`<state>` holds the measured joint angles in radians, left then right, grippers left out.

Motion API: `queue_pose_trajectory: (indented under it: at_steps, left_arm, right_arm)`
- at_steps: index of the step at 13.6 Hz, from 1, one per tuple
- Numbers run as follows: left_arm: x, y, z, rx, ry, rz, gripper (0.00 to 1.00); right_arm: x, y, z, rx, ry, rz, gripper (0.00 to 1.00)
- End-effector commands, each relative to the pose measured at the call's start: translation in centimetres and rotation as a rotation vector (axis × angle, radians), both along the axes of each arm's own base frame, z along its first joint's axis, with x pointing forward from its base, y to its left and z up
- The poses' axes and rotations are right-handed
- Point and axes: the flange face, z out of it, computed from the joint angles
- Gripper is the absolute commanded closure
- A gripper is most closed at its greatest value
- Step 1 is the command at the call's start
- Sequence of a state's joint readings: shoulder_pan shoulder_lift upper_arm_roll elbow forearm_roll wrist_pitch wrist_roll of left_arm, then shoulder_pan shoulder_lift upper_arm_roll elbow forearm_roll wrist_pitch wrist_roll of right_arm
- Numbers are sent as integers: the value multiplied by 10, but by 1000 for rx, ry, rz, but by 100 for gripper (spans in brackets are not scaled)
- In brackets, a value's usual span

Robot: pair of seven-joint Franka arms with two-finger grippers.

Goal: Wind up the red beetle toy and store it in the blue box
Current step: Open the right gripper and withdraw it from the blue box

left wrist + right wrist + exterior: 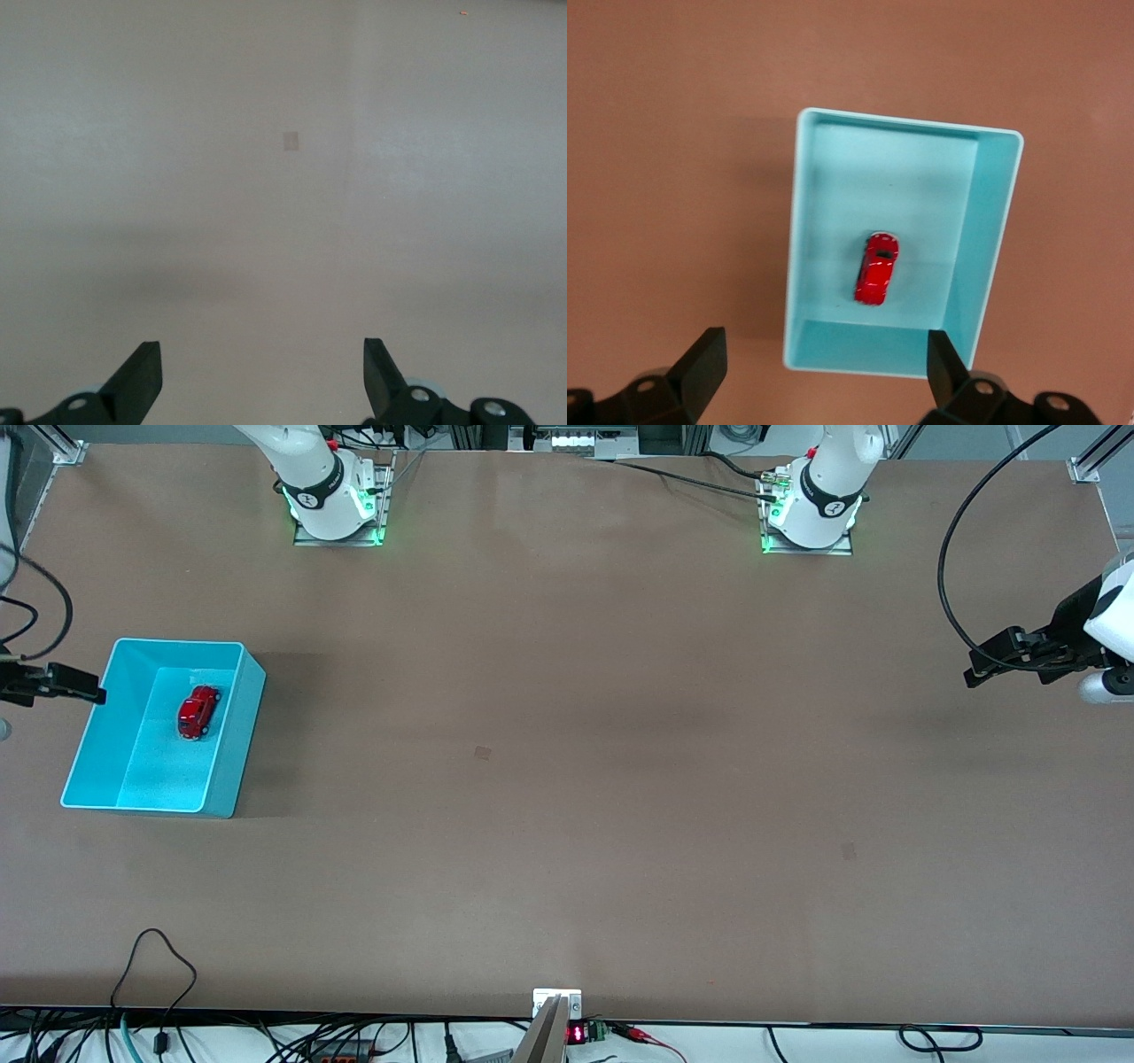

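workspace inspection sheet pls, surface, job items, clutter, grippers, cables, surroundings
surface: brown table, two small faint patches
job's things: red toy car lies inside blue box at the right arm's end
clutter: nothing seen
grippers: right gripper open, empty, above the box; left gripper open, empty, over bare table at the left arm's end
cables: black cables along the table's edges
surroundings: arm bases lit green

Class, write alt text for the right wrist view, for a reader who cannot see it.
A red beetle toy lies on the floor of an open blue box on a brown table, seen from above. The open right pincer hangs over the box's edge, its two dark fingers spread wide and holding nothing.
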<state>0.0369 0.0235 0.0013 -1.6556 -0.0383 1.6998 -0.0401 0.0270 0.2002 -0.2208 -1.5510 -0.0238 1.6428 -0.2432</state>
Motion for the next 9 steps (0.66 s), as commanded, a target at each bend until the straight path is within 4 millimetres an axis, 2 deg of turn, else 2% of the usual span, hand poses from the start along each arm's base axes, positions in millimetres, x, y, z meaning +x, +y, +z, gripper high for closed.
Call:
queue_pose_trajectory:
  at_steps: [1, 3, 5, 9]
  left_arm:
    - [0, 2, 4, 20, 2, -2, 0]
    - [0, 2, 4, 20, 2, -2, 0]
    - [0, 3, 4, 20, 2, -1, 0]
    - [0, 3, 4, 20, 2, -1, 0]
  right_arm:
    - [-7, 28, 48, 4, -5, -48, 0]
    - [-18, 40, 75, 13, -24, -33, 0]
    - [-28, 42, 91, 26, -45, -31, 0]
    - [-29, 41, 89, 27, -37, -32, 0]
